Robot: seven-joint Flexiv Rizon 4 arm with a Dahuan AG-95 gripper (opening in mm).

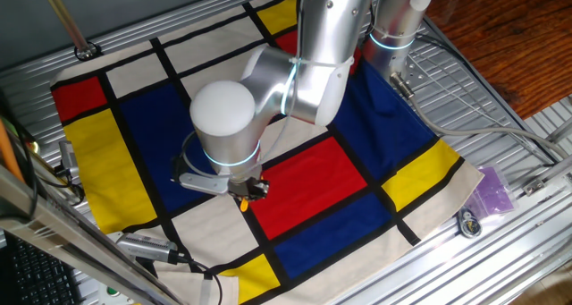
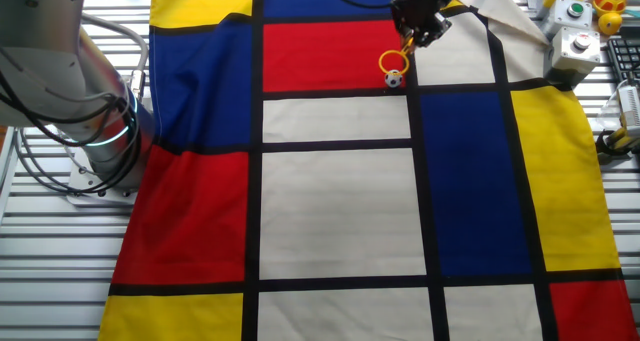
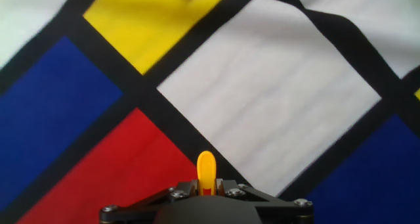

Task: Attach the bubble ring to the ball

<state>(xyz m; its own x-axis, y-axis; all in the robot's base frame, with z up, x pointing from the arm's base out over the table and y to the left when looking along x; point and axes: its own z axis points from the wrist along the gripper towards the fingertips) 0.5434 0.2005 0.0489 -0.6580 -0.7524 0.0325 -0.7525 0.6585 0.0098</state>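
Now bubble ring [image 2: 394,61] in claw [image 2: 411,39]

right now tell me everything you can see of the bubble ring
The bubble ring is a thin orange-yellow wand of what looks like plastic: an open round hoop on a short straight handle. The gripper is shut on the handle, and the hoop hangs below over the red patch of the checkered cloth. Its lower edge meets the ball; actual contact cannot be told. In the hand view only a rounded orange tip shows between the fingers.
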